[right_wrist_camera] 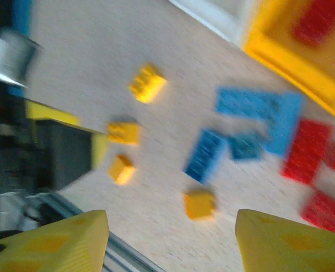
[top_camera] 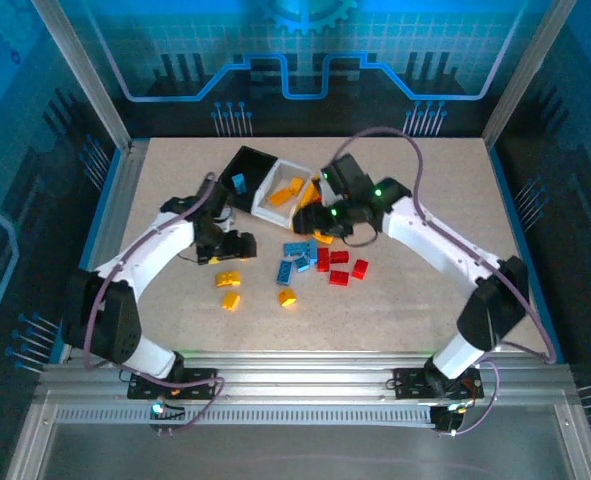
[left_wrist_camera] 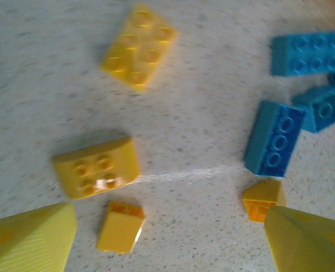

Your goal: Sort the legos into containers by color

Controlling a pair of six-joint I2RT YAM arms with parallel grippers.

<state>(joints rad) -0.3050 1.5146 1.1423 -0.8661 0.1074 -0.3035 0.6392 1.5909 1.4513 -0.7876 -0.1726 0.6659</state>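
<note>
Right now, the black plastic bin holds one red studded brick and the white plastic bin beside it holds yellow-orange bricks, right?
Not quite: the black plastic bin holds one light blue studded brick, not a red one; the top external view shows it. The white plastic bin beside it does hold yellow-orange bricks.

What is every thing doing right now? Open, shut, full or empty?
Left tool: open, empty.
Right tool: open, empty.
Black bin: blue brick inside.
White bin: yellow-orange bricks inside.
Yellow bin: red brick inside.
Other bricks: loose on table.
</note>
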